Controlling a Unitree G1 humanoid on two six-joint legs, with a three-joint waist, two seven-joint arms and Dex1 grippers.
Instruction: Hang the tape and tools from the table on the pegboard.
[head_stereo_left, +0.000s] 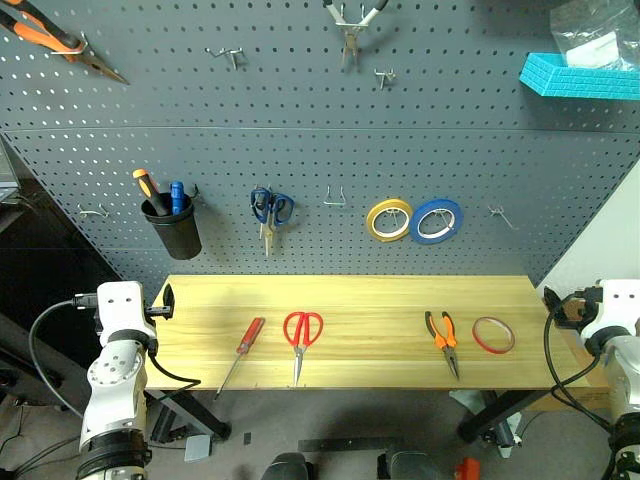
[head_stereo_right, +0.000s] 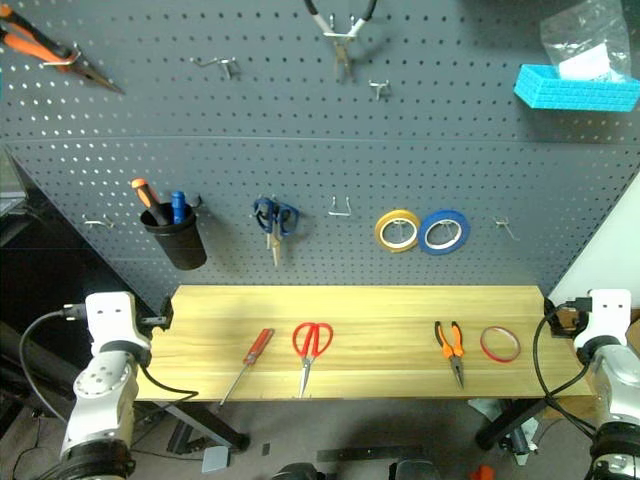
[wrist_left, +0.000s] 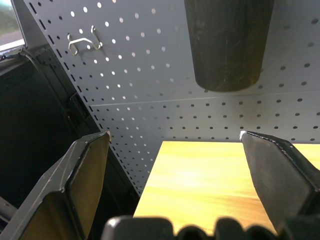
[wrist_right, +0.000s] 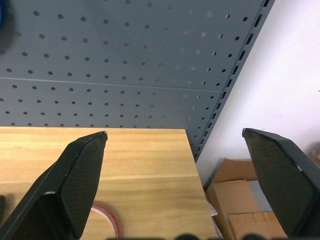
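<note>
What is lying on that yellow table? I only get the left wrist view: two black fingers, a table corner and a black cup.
Observer: Four things lie in a row on the table: a red-handled screwdriver, red-handled scissors, orange-and-black pliers and a thin red tape ring.
Operator: Which is nearest this arm?
Observer: The screwdriver, leftmost in the row.
Operator: Any free hook above?
Observer: Yes, an empty hook on the pegboard, between the blue-handled scissors and the yellow roll.
</note>
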